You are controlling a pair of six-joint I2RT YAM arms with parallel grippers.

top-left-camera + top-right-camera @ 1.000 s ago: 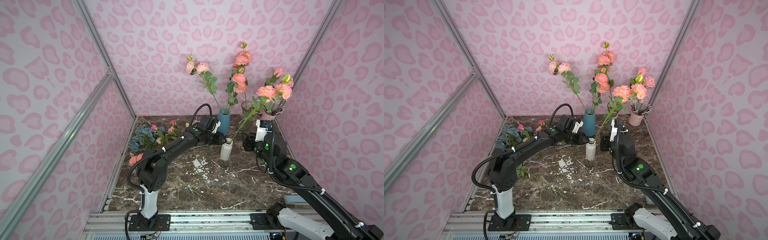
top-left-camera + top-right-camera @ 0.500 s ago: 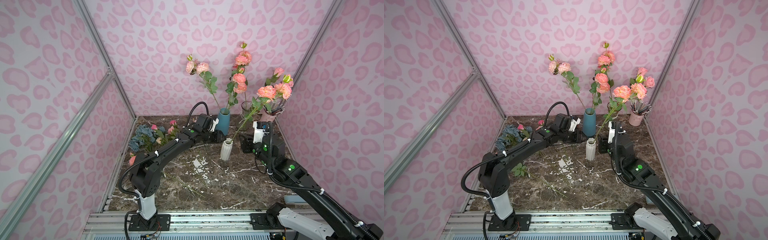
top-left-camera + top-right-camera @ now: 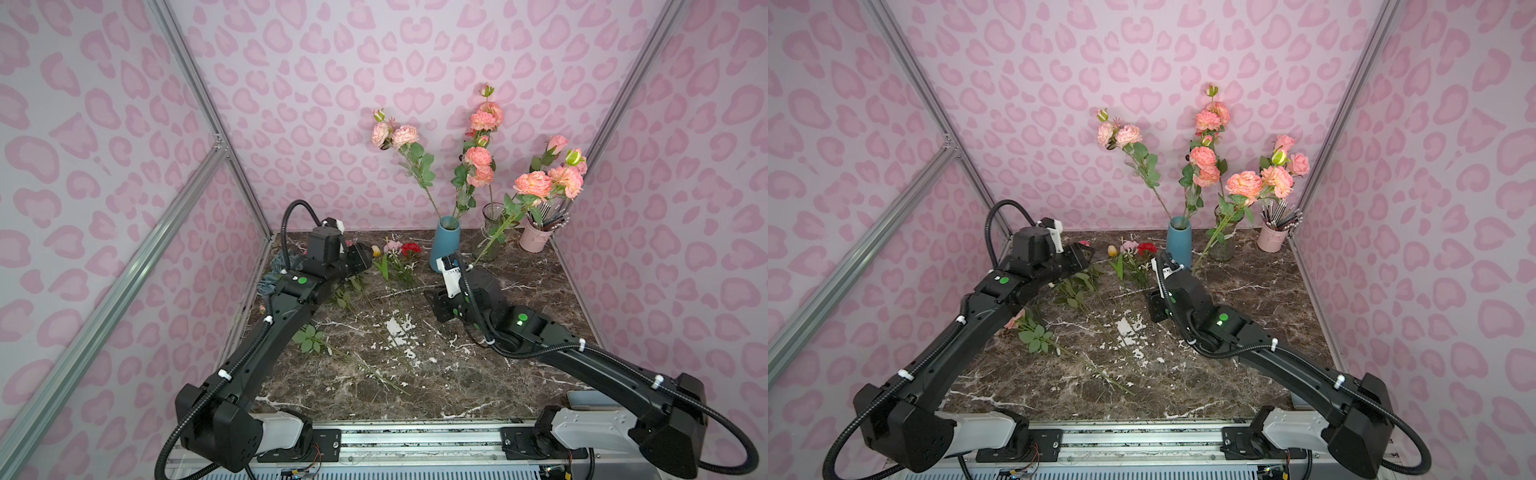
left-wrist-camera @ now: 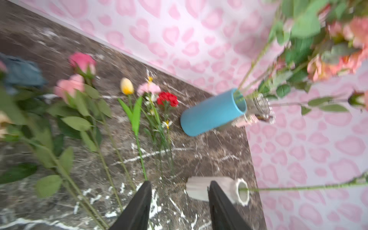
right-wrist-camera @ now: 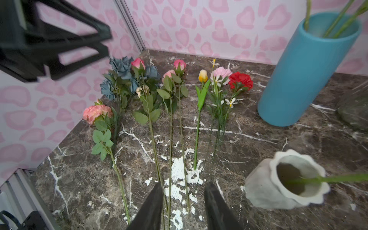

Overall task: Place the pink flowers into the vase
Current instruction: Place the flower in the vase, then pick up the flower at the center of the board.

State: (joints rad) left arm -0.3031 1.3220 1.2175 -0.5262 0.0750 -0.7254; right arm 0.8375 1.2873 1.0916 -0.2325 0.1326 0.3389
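Several pink flowers lie in a row on the marble, among them a salmon bloom (image 5: 96, 112) and pink rosebuds (image 5: 179, 64) (image 4: 69, 85). My right gripper (image 5: 184, 191) (image 3: 432, 307) is open, well above the table, with two long green stems on the marble between its fingers. The white ribbed vase (image 5: 284, 183) (image 4: 199, 191) stands beside it with one green stem in it; that stem's salmon blooms (image 3: 534, 185) lean right. My right arm hides this vase in both top views. My left gripper (image 4: 180, 183) (image 3: 361, 257) is open and empty above the lying flowers.
A blue vase (image 3: 445, 243) at the back holds three pink flower stems. Beside it stand a glass vase (image 3: 492, 232) and a pink cup of pens (image 3: 538, 237). A yellow tulip (image 5: 203, 75), red carnation (image 5: 241, 79) and blue hydrangea (image 5: 121, 67) lie among the flowers.
My left gripper has drawn back to the left, away from the white vase. My right gripper has moved left and down over the lying stems, its fingers a little closer together.
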